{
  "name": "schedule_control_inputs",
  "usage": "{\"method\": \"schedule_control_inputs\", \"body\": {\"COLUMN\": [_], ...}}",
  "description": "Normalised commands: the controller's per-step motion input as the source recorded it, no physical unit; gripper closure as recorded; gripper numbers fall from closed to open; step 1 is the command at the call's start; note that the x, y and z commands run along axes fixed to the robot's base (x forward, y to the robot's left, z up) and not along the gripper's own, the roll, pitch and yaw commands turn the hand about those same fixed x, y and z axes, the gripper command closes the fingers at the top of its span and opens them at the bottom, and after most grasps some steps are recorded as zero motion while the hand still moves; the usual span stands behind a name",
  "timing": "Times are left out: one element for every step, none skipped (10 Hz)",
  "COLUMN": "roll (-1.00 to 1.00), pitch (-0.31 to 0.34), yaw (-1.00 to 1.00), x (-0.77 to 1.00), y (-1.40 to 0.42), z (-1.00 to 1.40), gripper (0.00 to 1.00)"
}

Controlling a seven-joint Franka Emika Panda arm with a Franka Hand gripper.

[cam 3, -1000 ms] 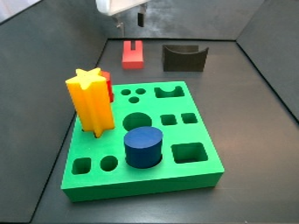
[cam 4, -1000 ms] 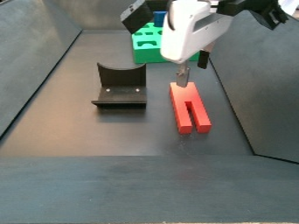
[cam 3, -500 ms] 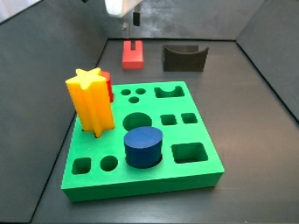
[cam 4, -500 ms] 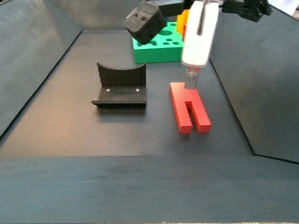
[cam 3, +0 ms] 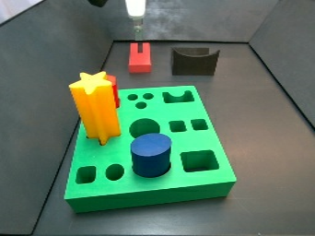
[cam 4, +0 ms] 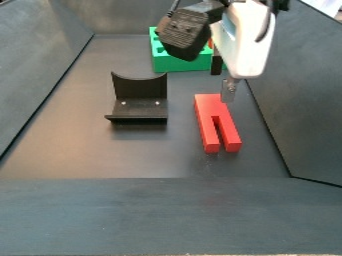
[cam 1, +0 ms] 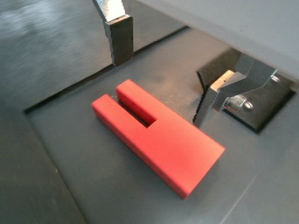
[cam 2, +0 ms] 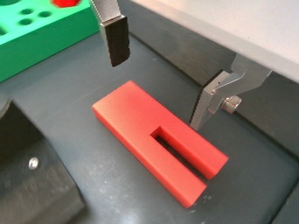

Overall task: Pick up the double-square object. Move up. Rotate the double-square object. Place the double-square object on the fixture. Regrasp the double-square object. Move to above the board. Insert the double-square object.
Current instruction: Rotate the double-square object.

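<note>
The double-square object (cam 4: 217, 122) is a red flat block with a slot in one end. It lies on the dark floor, seen in both side views (cam 3: 140, 57) and both wrist views (cam 1: 158, 140) (cam 2: 140, 131). My gripper (cam 4: 230, 86) hangs above its middle, open and empty. It also shows in the side view (cam 3: 136, 33). In both wrist views the gripper (cam 1: 163, 70) (cam 2: 162, 72) has one finger (cam 1: 121, 39) (cam 2: 114, 39) toward each end of the block, not touching it. The fixture (cam 4: 136, 97) stands beside the block.
The green board (cam 3: 185, 120) holds a yellow star (cam 3: 95, 106), a blue cylinder (cam 3: 151, 152) and a red piece (cam 3: 114, 92) behind the star. It also shows behind the gripper in a side view (cam 4: 181, 60). Dark walls enclose the floor. The fixture (cam 3: 193, 61) stands near the back wall.
The wrist has turned about its vertical axis over the red block. The block, the fixture and the board have not moved.
</note>
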Motion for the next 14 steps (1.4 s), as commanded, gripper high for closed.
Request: {"method": "schedule_control_inputs", "body": {"roll": [0.0, 0.0, 0.0, 0.0, 0.0, 0.0, 0.0, 0.0, 0.0, 0.0, 0.0, 0.0, 0.01, 0.01], "pitch": [-0.008, -0.009, -0.009, -0.01, -0.01, -0.011, -0.012, -0.012, -0.014, -0.015, -0.016, -0.017, -0.019, -0.021], "yaw": [1.0, 1.0, 1.0, 1.0, 1.0, 1.0, 1.0, 1.0, 1.0, 1.0, 1.0, 1.0, 1.0, 1.0], "x": [0.03, 0.03, 0.03, 0.03, 0.03, 0.03, 0.03, 0.03, 0.03, 0.03, 0.03, 0.03, 0.03, 0.03], "y": [0.0, 0.0, 0.0, 0.0, 0.0, 0.0, 0.0, 0.0, 0.0, 0.0, 0.0, 0.0, 0.0, 0.0], "z": [-0.03, -0.03, -0.03, -0.03, -0.03, -0.03, -0.03, -0.03, -0.03, -0.03, -0.03, -0.03, -0.03, -0.03], "gripper": [0.0, 0.0, 0.0, 0.0, 0.0, 0.0, 0.0, 0.0, 0.0, 0.0, 0.0, 0.0, 0.0, 0.0]}}
